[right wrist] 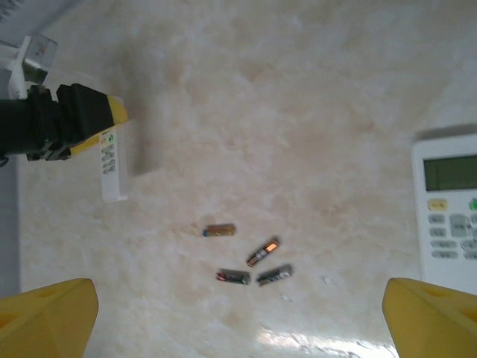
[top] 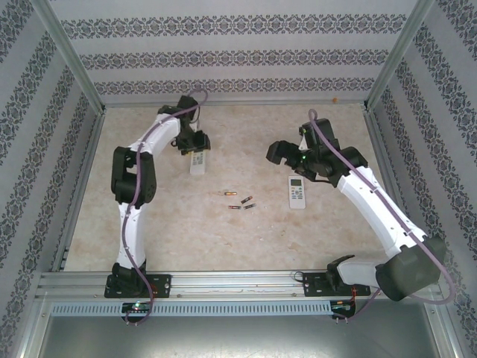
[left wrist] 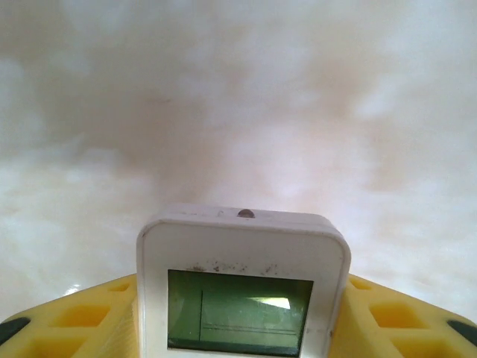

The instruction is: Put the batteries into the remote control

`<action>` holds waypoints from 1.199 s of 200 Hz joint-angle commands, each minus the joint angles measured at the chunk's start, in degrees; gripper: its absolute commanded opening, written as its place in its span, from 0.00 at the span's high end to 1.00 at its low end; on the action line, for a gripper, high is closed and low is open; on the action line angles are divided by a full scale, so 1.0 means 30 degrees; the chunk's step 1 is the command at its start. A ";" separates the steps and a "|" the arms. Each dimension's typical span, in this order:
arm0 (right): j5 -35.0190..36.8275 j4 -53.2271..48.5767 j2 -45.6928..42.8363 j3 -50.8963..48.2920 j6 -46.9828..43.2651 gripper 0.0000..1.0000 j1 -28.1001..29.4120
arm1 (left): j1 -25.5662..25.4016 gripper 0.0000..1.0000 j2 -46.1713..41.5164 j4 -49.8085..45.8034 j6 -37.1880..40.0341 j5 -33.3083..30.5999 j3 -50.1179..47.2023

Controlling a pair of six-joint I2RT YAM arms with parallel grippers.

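Where the left arm reaches over the far part of the marbled beige tabletop (top: 149, 216) in the top view, the left claw (top: 195, 145) sits over the far end of the left remote (top: 198, 165), a white slab whose long axis runs far-to-near. Four batteries (top: 240, 201), slim dark cylinders with coppery parts, lie loose in a small cluster between the arms, too small there to tell their ends apart. The right remote (top: 297, 192) lies near them on the right, also lengthwise far-to-near, with the right claw (top: 287, 155) above its far end.

From the left wrist, the left remote's rounded end points away from the camera, with a small dark bulb on its edge and a scuffed grey-green display. Its lower part is cut off. Yellow hollowed fingers (left wrist: 74, 321) stand right against both its sides; whether they clamp it I cannot tell.

From the right wrist, yellow fingertips (right wrist: 48, 317) sit wide apart at the bottom corners, holding nothing. One battery lies crosswise, one diagonally, and two lie lower in a rough row. The right remote is cut by the right edge, showing its display and pale buttons
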 commanded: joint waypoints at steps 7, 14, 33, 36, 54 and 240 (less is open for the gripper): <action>-0.2281 0.1824 -0.0007 0.1362 -0.0020 0.02 -0.0264 | 0.0094 0.54 -0.4021 0.2533 -0.1992 0.7637 0.1518; -0.2989 0.2352 0.0037 0.1646 -0.0195 0.02 -0.0309 | 0.0111 0.54 -0.4652 0.3849 -0.3009 0.9015 0.1354; -0.5640 0.3981 0.0180 0.2187 -0.0416 0.02 -0.0673 | 0.0103 0.55 -0.6240 0.8637 -0.6551 1.1742 0.0375; -0.6128 0.4189 0.0215 0.2267 -0.0388 0.02 -0.0742 | 0.0109 0.55 -0.6439 0.9565 -0.7162 1.2092 0.0201; -0.8692 0.5555 0.0638 0.3014 -0.0124 0.02 -0.1032 | 0.0045 0.55 -0.7195 1.4734 -1.0636 1.3753 -0.0578; -1.1840 1.7269 0.4856 0.6493 0.6760 0.26 0.1124 | -0.1268 0.59 -0.6013 2.4642 -1.8902 1.6389 0.1614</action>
